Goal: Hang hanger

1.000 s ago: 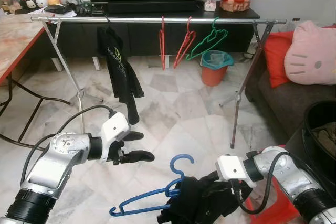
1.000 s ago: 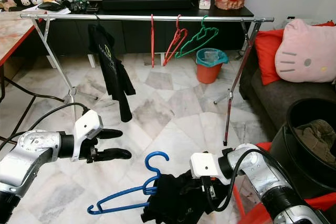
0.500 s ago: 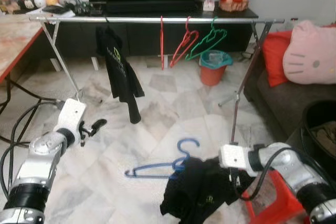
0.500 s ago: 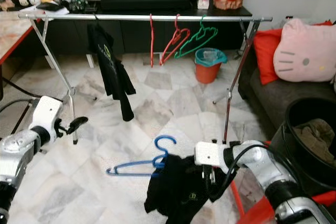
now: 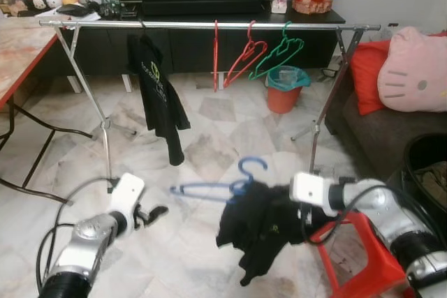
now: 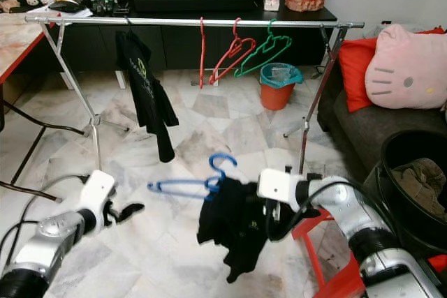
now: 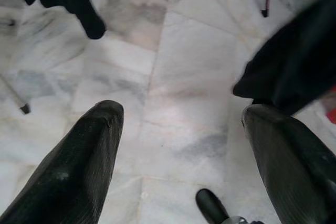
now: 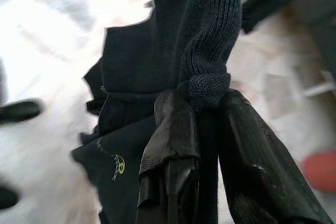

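- a pale marble floor [image 5: 209, 151] spreads before a dark tv cabinet [image 5: 202, 40].
- a steel rail [image 5: 209, 26] carries a black shirt [image 5: 159, 88], two red hangers [image 5: 237, 57] and a green hanger [image 5: 278, 52].
- right gripper [image 8: 202, 124] pinches a dark garment [image 6: 234, 225] on the blue hanger [image 6: 192, 183], held low before the rail.
- left gripper [image 7: 178, 145] hangs spread apart above the floor.
- a red stool [image 5: 360, 256] and a sofa [image 5: 391, 130] stand right.
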